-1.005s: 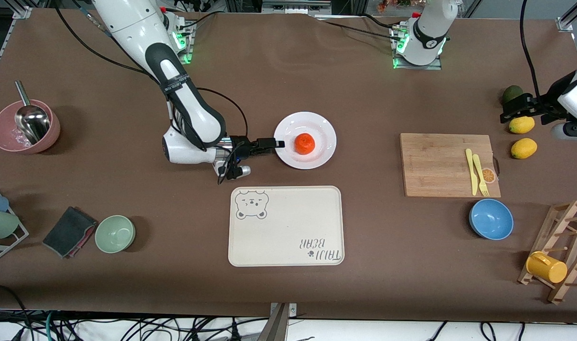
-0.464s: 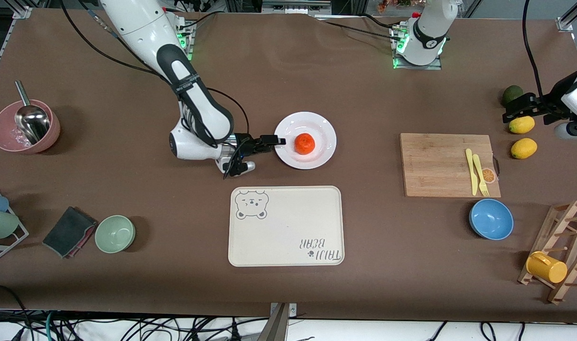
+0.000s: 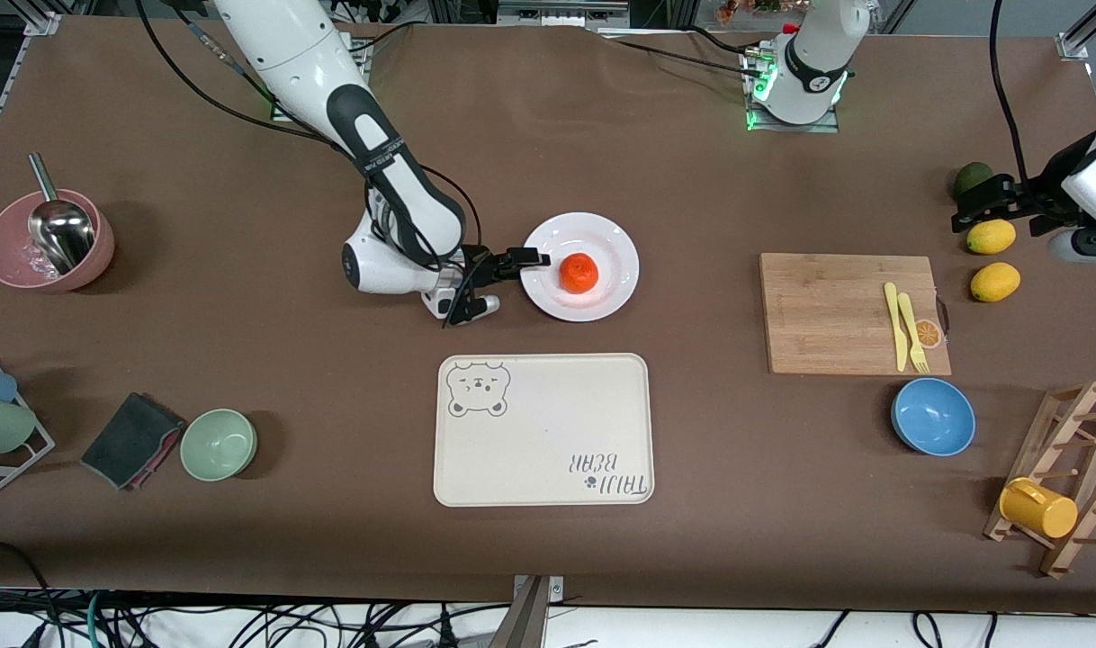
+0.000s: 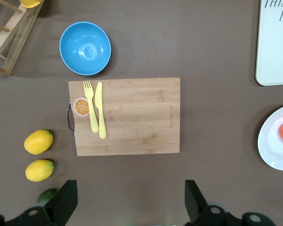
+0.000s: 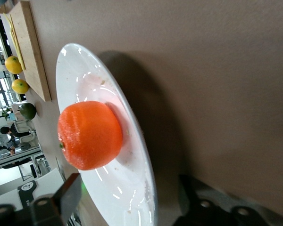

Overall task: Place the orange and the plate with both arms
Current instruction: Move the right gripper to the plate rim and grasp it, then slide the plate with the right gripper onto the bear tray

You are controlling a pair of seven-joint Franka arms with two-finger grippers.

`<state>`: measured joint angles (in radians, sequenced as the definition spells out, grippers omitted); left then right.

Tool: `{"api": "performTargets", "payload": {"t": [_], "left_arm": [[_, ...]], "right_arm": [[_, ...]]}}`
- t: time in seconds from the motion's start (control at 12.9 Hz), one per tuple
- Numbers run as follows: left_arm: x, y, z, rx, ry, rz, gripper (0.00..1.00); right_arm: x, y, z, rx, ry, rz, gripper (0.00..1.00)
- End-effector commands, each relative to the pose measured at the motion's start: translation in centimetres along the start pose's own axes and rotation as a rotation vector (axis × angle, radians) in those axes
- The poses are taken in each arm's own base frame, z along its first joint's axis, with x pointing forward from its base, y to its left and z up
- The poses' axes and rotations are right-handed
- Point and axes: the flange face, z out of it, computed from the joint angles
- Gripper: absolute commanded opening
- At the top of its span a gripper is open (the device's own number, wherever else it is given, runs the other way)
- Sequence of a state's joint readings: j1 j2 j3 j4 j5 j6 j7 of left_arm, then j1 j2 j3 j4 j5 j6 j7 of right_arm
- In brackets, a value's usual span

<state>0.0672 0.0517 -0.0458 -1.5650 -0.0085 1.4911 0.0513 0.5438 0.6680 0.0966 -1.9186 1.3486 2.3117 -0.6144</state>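
The white plate (image 3: 613,247) lies mid-table with the orange (image 3: 579,273) resting on it. My right gripper (image 3: 532,261) is low at the plate's edge toward the right arm's end. In the right wrist view the orange (image 5: 89,134) sits on the plate (image 5: 80,70), and my right gripper (image 5: 132,202) is open, with the plate's rim between its fingers (image 5: 61,197). My left gripper (image 3: 978,205) waits, open and empty, in the air near the lemons at the left arm's end. In its wrist view my left gripper (image 4: 129,202) is over bare table.
A cream bear tray (image 3: 543,429) lies nearer the camera than the plate. A wooden cutting board (image 3: 836,312) holds a yellow knife and fork. There are two lemons (image 3: 993,282), an avocado (image 3: 971,178), a blue bowl (image 3: 932,416), a green bowl (image 3: 219,444) and a pink bowl (image 3: 48,241).
My right arm has swung toward the plate, and its gripper has edged a little further onto the plate's rim. The plate, the orange and the left arm have not moved.
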Motion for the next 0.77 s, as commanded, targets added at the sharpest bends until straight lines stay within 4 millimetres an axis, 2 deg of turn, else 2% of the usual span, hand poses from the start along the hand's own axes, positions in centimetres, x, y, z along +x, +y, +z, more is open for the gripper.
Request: {"api": "performTargets", "payload": {"t": [0.0, 0.15, 0.23, 0.54, 0.7], "left_arm": [[0.6, 0.4, -0.5, -0.020, 0.013, 0.025, 1.00], [0.6, 0.5, -0.4, -0.015, 0.013, 0.027, 1.00], [0.6, 0.4, -0.4, -0.014, 0.011, 0.024, 1.00], [0.7, 0.2, -0.3, -0.018, 0.009, 0.022, 1.00], [0.7, 0.5, -0.4, -0.019, 0.012, 0.027, 1.00]], "right_arm": [[-0.5, -0.6, 1.0, -0.051, 0.024, -0.040, 0.25], [-0.6, -0.7, 1.2, -0.055, 0.023, -0.046, 0.05], [-0.6, -0.6, 1.2, -0.055, 0.023, -0.047, 0.01], [-0.4, -1.3, 0.5, -0.051, 0.033, -0.061, 0.00], [0.4, -2.5, -1.3, -0.037, 0.059, -0.061, 0.00]]}}
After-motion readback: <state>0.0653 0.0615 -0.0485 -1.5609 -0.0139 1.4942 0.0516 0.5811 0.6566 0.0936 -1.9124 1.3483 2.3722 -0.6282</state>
